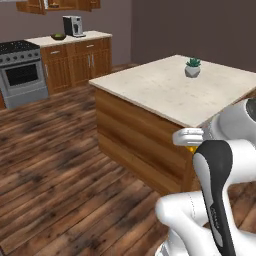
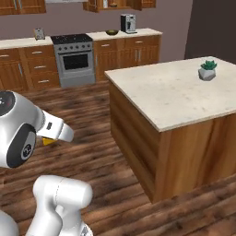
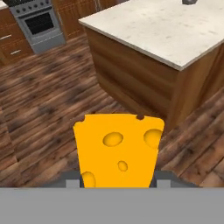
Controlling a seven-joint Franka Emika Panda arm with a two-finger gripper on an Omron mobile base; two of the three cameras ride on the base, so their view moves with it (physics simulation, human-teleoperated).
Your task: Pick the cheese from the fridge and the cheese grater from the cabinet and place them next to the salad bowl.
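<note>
1. Gripper (image 3: 117, 183) is clamped on the cheese (image 3: 118, 151), one finger tip at each lower side of the wedge.
2. Held over the wood floor (image 3: 48, 109), the cheese is well short of the island bench (image 3: 157, 30).
3. It looks light, firm and smooth-sided, so it could slip; flat opposite faces seem the best place to hold.
4. Across the room, the salad bowl (image 1: 58, 36) sits on the far bench (image 1: 95, 36) beside a coffee machine (image 1: 73, 25).
</note>
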